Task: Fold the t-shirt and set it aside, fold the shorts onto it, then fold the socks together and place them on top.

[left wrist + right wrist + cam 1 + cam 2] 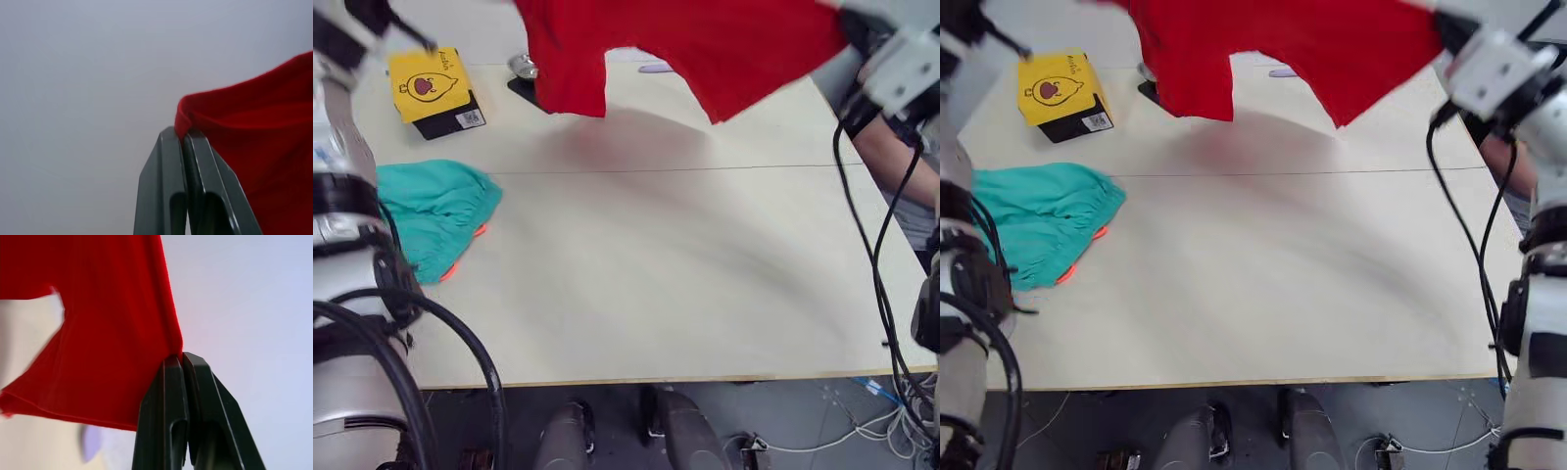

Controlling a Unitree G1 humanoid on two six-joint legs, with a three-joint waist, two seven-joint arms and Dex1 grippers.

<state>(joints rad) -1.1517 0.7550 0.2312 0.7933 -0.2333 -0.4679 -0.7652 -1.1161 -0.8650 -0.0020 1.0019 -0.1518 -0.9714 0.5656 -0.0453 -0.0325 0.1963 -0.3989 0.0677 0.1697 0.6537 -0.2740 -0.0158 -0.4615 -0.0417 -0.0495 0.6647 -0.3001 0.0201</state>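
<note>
Silver-grey arms, looped black cables, and dark grey end effector (183,134) fingers.

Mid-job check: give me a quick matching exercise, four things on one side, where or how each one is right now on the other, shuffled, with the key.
Things:
1. t-shirt
2. shorts
3. yellow box
4. left gripper

States:
A. lying crumpled at the robot's left side of the table
B. shut on a red cloth edge
C. held up in the air over the far part of the table
D. sitting at the far left corner of the table

Pairs: 1-C, 2-A, 3-D, 4-B
</note>
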